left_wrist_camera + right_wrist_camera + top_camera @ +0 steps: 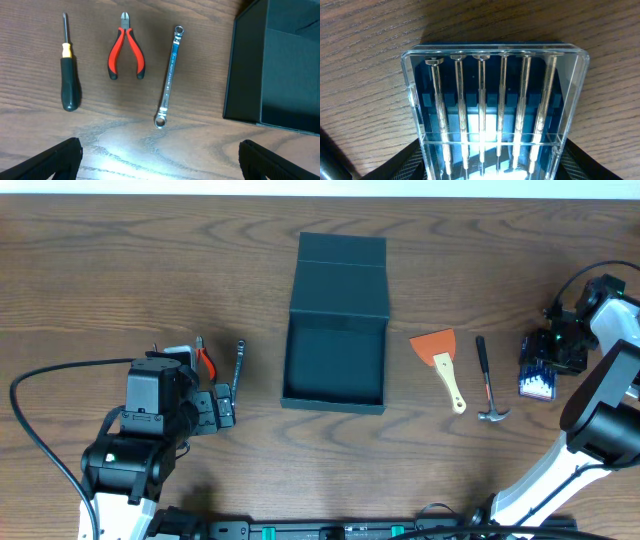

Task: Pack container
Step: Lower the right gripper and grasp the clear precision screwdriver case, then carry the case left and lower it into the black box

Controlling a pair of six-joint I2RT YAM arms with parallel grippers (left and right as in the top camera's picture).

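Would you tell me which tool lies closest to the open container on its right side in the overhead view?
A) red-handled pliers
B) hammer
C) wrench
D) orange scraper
D: the orange scraper lies just right of the container, the hammer farther out; the wrench and pliers lie on its left.

I record the desk (100,270) as brown wood with visible grain, faintly glossy under the light. The container (335,360) looks matt and smooth. The wrench (170,77) is polished bright metal. The clear case (495,100) is glossy transparent plastic over shiny metal shafts.
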